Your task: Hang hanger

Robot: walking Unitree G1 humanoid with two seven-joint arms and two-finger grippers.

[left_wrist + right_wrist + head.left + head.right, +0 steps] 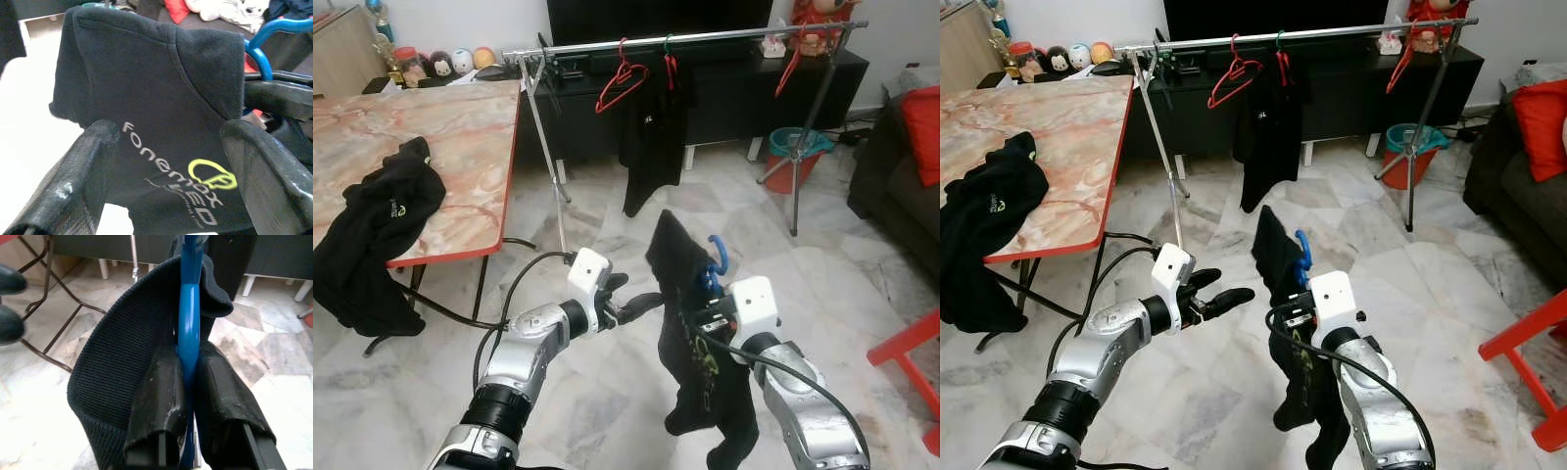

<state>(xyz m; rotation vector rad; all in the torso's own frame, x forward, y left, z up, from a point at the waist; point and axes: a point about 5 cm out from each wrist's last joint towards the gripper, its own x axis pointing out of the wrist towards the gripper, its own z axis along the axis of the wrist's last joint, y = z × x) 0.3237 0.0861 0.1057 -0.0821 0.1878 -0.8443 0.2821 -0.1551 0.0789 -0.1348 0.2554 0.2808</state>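
A blue hanger (717, 262) carries a black shirt (690, 333) with a yellow-green logo, held up over the floor. My right gripper (188, 382) is shut on the blue hanger's neck, both fingers pinching it. My left gripper (641, 305) is open, its fingers (83, 181) pointing at the black shirt (146, 98) just to its right, not touching. The metal clothes rail (685, 39) stands ahead, with a red hanger (619, 83) and a hung black shirt (651, 137) on it.
A marble-topped table (431, 147) with red edge is on the left, a black garment (377, 230) draped over its corner. A dark TV cabinet (744, 93) lies behind the rail. A teal bucket (793, 157), sofa (901, 166) and red stool (911, 357) are on the right.
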